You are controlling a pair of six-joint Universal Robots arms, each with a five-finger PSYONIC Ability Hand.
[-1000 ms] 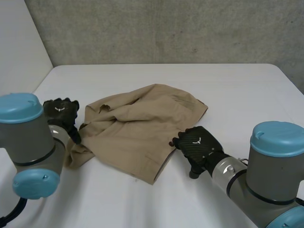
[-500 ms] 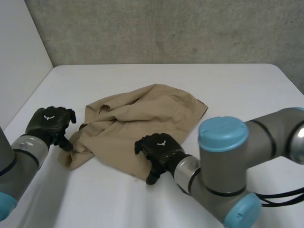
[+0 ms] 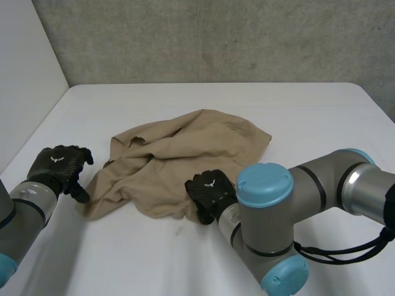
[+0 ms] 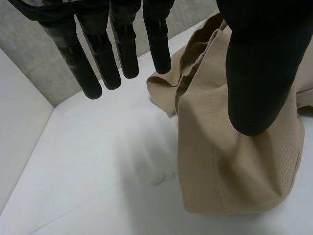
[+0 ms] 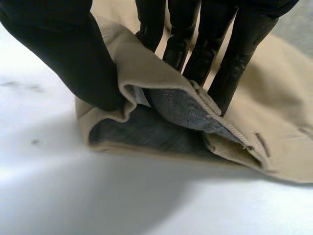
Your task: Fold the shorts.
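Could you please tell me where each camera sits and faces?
Head view: behind and between the arms, looking down at the table and shorts; arms, left hand and right hand show.
Left wrist view: on the left wrist, looking along the open left hand at a shorts corner.
Right wrist view: on the right wrist; right hand pinches the shorts' edge.
Shared: all see the shorts.

Cut off at lower left: left arm. Hidden behind right hand, lower centre: near hem of shorts.
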